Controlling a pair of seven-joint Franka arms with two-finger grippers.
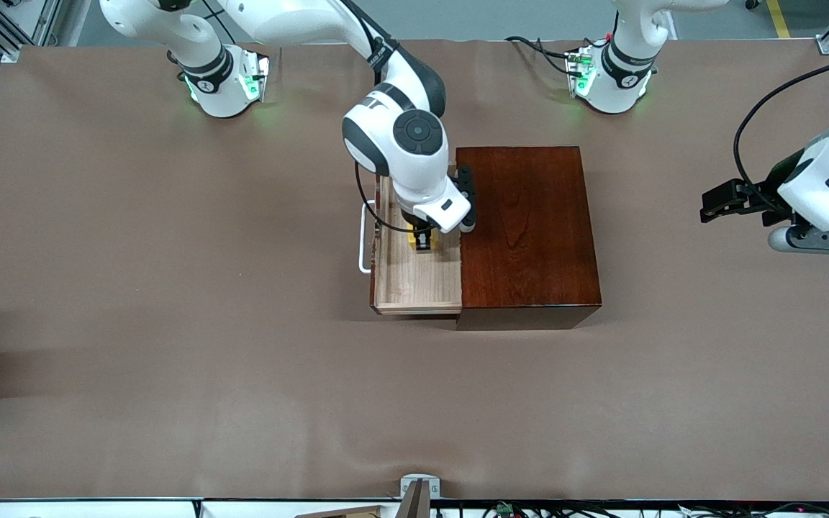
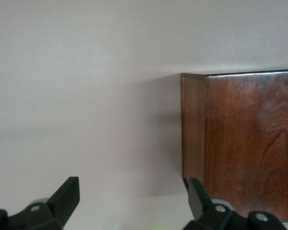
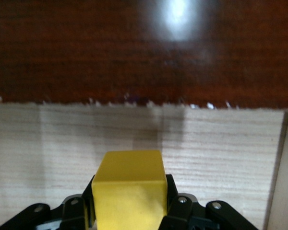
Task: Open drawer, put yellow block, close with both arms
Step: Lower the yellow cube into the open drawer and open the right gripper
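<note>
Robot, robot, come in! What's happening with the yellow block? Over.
Right gripper shut on yellow block, down in the open drawer. Left gripper open, waiting over the table beside the wooden box. Nothing in the way.

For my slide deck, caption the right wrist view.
Right gripper holds the yellow block over the open drawer.

Right pincer (image 1: 423,241) clamped, left pincer (image 2: 129,201) spread

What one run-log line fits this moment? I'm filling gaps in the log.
right claw: shut on small yellow cube, over open pale wood drawer | left claw: open, waiting beside dark reddish-brown wooden box
</note>
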